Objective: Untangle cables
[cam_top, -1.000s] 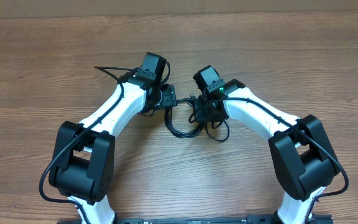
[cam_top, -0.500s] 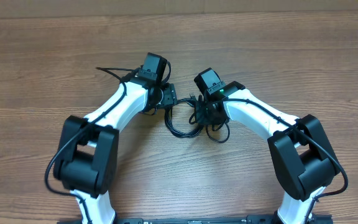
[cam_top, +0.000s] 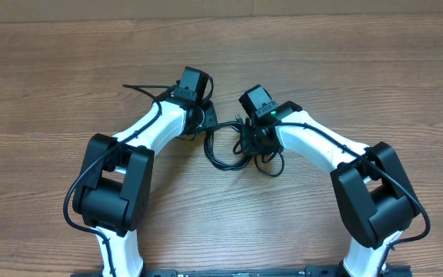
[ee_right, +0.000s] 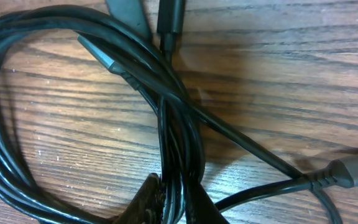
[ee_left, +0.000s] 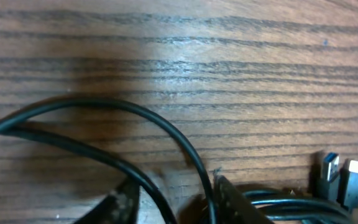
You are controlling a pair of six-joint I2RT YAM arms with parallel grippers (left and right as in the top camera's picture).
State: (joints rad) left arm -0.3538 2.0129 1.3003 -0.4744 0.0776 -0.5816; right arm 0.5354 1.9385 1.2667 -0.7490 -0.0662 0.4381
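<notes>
1. On the wooden table (cam_top: pixel 360 61), between the two arms: cables (cam_top: pixel 223 156), thin and black, lying as one tangled bunch of loops flat on the wood.
2. Left gripper (cam_top: pixel 204 121): set low at the left edge of the bunch. In the wrist view two strands pass between its fingers (ee_left: pixel 124 202). A sliver of bare wood shows beside one finger, so it cannot be told whether the jaws press the strands.
3. Right gripper (cam_top: pixel 254 140): set at the right side of the bunch. In the wrist view its fingers are pinched tight on a thick gather of several strands, with no gap on either side.
4. Coil (ee_right: pixel 5 93): several strands together, curving out to the left of the right grip and back across the top of that view.
5. Paired plugs (ee_left: pixel 340 174): two side by side, one with a blue insert, just beside strands at the lower right of the left wrist view.
6. Grey plug (ee_right: pixel 353 171): on a single strand, at the right edge of the right wrist view.
</notes>
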